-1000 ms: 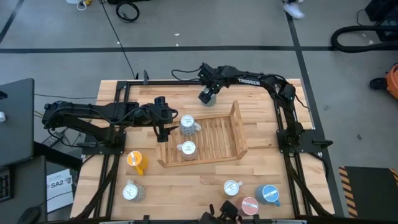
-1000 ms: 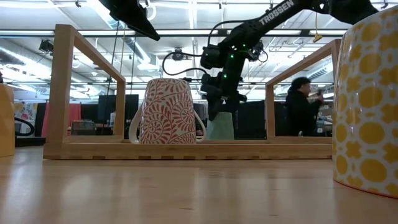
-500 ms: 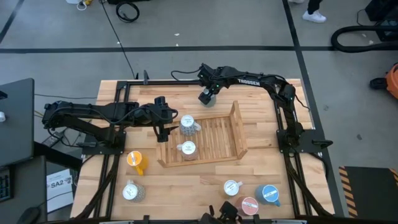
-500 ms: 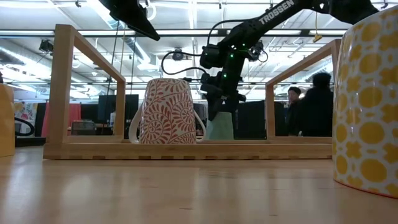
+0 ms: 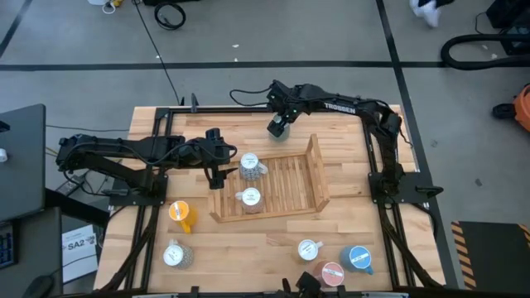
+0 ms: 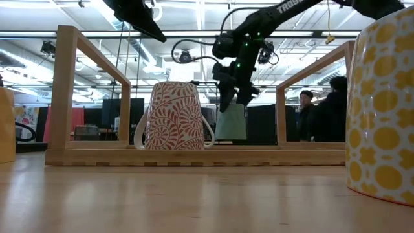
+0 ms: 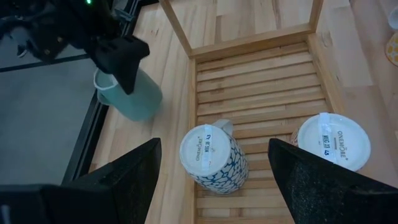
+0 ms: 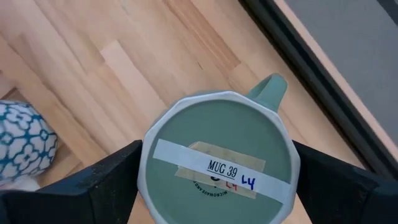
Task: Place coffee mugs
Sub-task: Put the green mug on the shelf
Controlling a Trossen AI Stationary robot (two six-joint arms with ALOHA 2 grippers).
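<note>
**Right gripper holds a green mug beyond the rack**

High view: the right gripper clasps an upturned green mug just beyond the wooden rack's far edge. The left gripper hangs spread and empty at the rack's left end, where two mugs stand upside down.

Low view: the green mug hangs clear of the table, behind a red-patterned mug.

Left wrist view: a blue-patterned mug stands between the spread fingers.

Right wrist view: the mug's taped base fills the gap between the fingers.
</note>
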